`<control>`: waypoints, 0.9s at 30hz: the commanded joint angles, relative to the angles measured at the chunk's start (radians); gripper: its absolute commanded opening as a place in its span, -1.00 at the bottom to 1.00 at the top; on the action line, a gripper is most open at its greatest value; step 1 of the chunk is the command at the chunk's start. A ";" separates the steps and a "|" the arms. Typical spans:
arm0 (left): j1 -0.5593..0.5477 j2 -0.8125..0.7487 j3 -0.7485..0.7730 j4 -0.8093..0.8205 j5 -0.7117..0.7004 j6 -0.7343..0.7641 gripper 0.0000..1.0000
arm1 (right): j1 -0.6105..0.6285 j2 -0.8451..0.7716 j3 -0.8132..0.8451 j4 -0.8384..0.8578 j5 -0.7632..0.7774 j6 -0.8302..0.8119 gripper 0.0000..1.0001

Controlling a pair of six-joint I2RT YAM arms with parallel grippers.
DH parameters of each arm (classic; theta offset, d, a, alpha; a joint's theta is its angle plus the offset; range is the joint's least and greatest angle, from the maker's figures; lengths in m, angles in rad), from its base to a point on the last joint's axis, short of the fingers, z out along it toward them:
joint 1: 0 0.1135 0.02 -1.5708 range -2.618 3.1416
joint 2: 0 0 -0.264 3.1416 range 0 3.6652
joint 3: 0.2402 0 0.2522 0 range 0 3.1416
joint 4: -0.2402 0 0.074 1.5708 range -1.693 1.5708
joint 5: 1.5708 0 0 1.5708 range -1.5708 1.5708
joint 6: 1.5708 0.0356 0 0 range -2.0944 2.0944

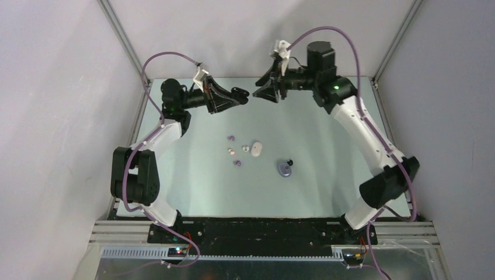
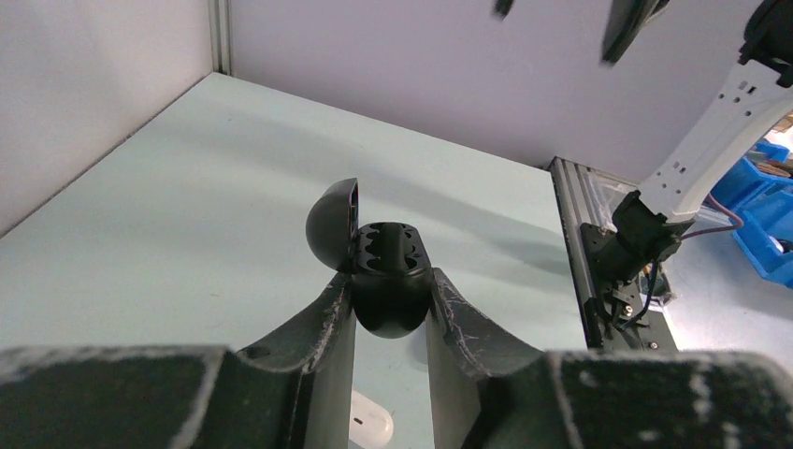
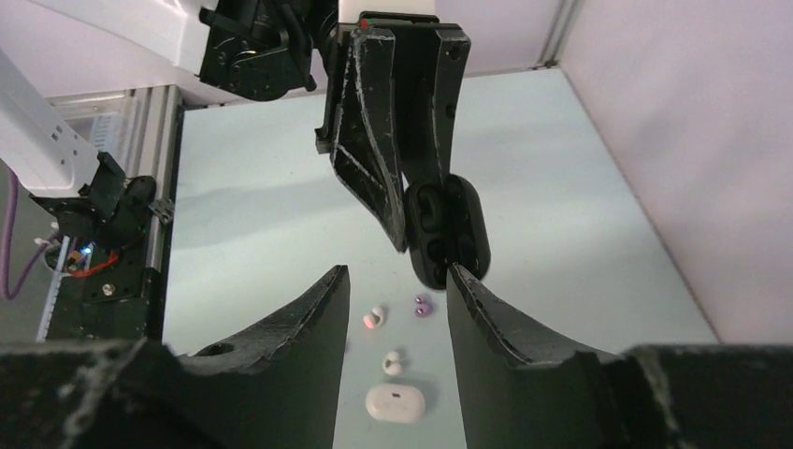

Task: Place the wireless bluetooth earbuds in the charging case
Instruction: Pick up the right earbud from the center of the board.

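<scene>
Left gripper point(image 2: 390, 281) is pinching the black charging case point(image 2: 388, 292), lid open, up over the middle of the desk's far edge. Right gripper point(image 3: 397, 273) hangs just beside it, fingers spread and carrying nothing. The earbuds point(image 1: 231, 151) lie scattered mid-desk, the black bud point(image 1: 290, 161) just beside a purple case point(image 1: 285, 169). The danger: those buds are tiny, so one could squirt out of the fingers or get nudged away. A hard push could also twist the case in its side-on pinch.
</scene>
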State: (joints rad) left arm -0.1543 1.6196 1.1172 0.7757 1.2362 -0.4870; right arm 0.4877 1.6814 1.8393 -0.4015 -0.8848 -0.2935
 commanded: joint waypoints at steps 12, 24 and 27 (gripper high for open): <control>0.029 -0.072 0.013 -0.070 -0.020 0.045 -1.00 | -0.106 -0.270 -0.642 -0.388 0.214 -0.813 -0.83; 0.037 -0.102 -0.002 -0.138 -0.036 0.069 -1.00 | -0.114 -0.181 -0.800 -0.394 0.248 -1.171 -0.90; 0.037 -0.105 -0.002 -0.152 -0.039 0.079 -1.00 | -0.107 -0.152 -0.822 -0.386 0.255 -1.271 -0.90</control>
State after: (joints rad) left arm -0.1253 1.5669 1.1156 0.6361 1.2076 -0.4423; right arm 0.3721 1.5188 1.0344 -0.8032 -0.6388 -1.3510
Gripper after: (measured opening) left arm 0.325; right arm 0.051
